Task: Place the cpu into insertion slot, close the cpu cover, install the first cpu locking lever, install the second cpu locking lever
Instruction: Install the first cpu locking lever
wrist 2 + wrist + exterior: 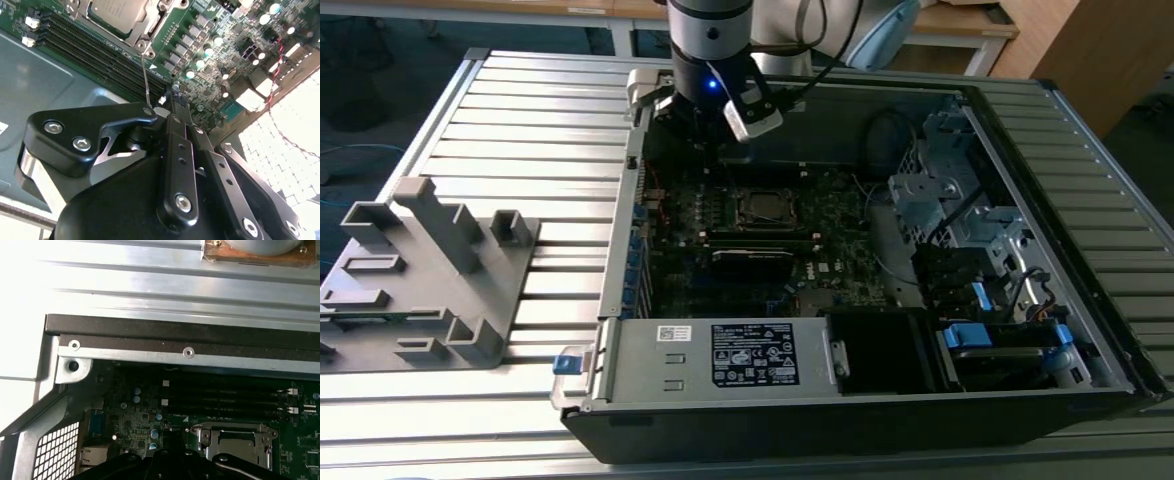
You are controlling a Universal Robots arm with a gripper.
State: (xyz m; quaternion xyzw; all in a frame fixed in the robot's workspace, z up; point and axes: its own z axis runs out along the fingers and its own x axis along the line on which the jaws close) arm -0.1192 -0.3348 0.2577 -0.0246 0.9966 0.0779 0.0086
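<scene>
— Gripper, item one: where do we log it?
— Upper middle of the exterior view, under the arm, reaching down into the open computer case above the motherboard. Its fingers stand together, so we enter that as closed.
— Item two, locking lever?
— Thin wire, standing up from a corner of the insertion slot in the second wrist view. Its free end runs up beside the gripper's body.
— Item three, the cpu?
— Grey metal top, seated in the insertion slot. We place the slot at the centre of the exterior view, lower in the frame than the gripper.
— Item four, cpu cover?
— Silvery frame, lying flat on the slot. We see the cpu through its window in both wrist views.
— Sundries?
— Black memory slots beside the insertion slot. One grey moulded fixture at the exterior view's left, on the slatted table, well apart from the case.
</scene>
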